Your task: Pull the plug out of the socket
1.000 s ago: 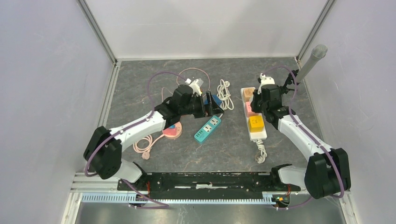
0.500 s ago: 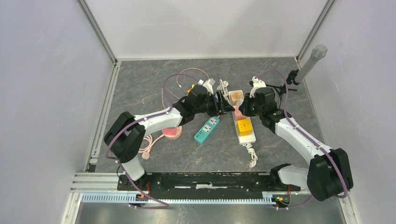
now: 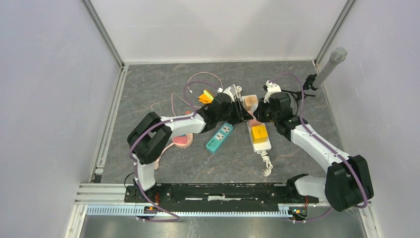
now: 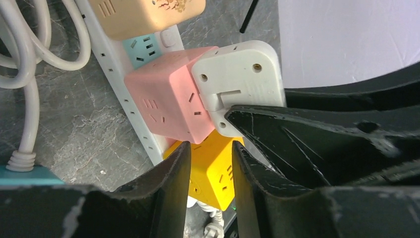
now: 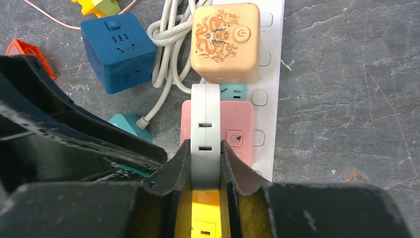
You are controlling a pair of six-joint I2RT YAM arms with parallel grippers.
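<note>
A flat white plug (image 5: 205,124) sticks out of the top of a pink cube socket (image 5: 237,119) that sits on the white power strip (image 5: 270,74). My right gripper (image 5: 205,148) is shut on the plug's near edge. In the left wrist view the same plug (image 4: 237,74) meets the pink cube (image 4: 163,104) at its top face. My left gripper (image 4: 209,148) stands narrowly open, the cube's lower corner at the mouth of its fingers and a yellow cube (image 4: 218,173) showing through the gap. From above, both grippers meet over the strip (image 3: 262,144).
A beige dragon-printed cube (image 5: 225,42) sits on the strip beyond the pink one. A blue cube (image 5: 119,49) and a coiled white cable (image 4: 29,59) lie left of it. A teal strip (image 3: 220,136) and a pink round piece (image 3: 182,140) lie nearer my left arm.
My left arm has swung right to the strip and its jaws have narrowed a lot. My right gripper, still shut, has dragged the strip leftward.
</note>
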